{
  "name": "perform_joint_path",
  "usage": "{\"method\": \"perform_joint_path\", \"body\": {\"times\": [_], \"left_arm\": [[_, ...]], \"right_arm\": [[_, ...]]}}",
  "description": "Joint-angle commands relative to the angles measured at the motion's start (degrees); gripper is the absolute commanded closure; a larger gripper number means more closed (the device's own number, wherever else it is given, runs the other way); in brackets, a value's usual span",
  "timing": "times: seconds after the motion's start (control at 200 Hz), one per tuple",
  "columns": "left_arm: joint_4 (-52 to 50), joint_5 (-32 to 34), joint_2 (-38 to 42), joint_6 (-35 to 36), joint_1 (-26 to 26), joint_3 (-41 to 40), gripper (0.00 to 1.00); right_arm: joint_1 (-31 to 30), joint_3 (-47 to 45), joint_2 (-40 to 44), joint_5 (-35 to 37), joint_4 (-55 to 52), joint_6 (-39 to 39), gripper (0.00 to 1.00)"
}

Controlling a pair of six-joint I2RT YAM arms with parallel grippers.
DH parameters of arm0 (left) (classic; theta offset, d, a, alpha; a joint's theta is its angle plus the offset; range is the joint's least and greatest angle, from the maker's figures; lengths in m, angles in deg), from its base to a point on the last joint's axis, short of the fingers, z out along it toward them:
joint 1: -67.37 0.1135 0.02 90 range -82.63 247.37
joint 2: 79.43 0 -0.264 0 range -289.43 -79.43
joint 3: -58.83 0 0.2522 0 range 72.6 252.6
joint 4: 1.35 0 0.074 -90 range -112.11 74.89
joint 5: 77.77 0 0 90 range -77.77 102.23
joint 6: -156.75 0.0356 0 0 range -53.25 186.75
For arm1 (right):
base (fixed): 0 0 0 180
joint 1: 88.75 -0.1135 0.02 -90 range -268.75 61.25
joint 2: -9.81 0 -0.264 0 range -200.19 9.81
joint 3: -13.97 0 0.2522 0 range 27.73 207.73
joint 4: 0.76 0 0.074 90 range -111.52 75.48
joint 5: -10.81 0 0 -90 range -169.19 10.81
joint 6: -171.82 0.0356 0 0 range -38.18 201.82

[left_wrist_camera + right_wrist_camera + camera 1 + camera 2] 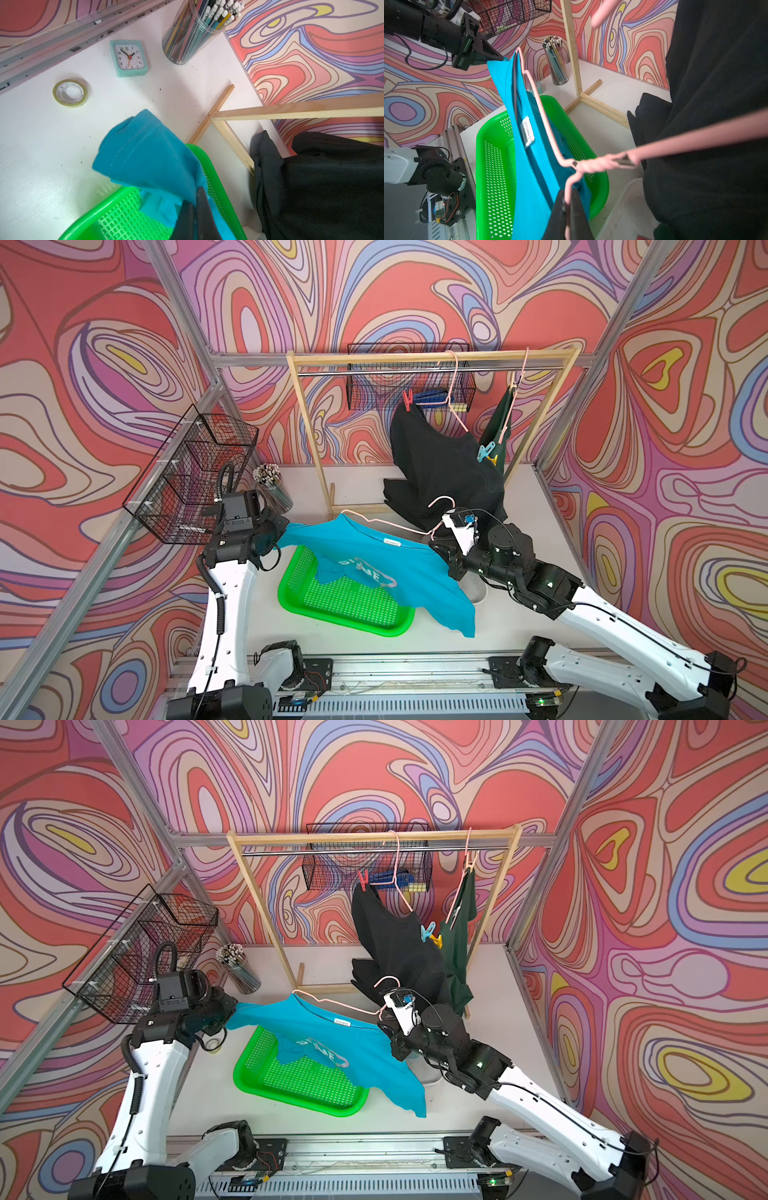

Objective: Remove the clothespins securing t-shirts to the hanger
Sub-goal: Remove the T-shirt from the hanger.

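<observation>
- Left gripper [286, 531] pinches the turquoise shirt [374, 556] by its sleeve.
- That shirt hangs on a pink hanger [593, 163] above a green tray [332, 597].
- Right gripper [566, 200] clamps the hanger's wire.
- Red pin [408, 400] clips the black shirt [444, 464] on the rack.
- Blue pin [485, 451] and yellow pin [492, 459] sit beside the green shirt [505, 418].

White arms [232, 605], black joints [505, 547]; corrugated black cable [212, 583]; green lights [549, 584].

T-shirt [415, 568] over tray [353, 601], before rack [316, 359]
</observation>
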Motion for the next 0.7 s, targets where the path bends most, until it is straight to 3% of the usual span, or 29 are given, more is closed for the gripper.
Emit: {"method": "perform_joint_path", "body": {"times": [0.0,0.275,0.551,0.696], "left_arm": [[1.7,1.8,1.6,1.9,1.7,-1.3,1.00],[0.0,-3.6,5.0,6.5,1.7,-2.6,1.00],[1.5,-18.1,7.4,6.3,1.4,-7.6,1.00],[-2.3,-17.3,7.3,8.1,0.2,-5.9,1.00]], "right_arm": [[0.5,-0.3,0.6,2.8,2.2,0.7,1.00],[0.5,3.2,-6.2,-1.4,9.2,1.2,1.00],[0.5,7.3,-14.5,-6.2,17.2,3.4,1.00],[0.5,10.3,-18.5,-7.4,19.4,4.1,1.00]]}}
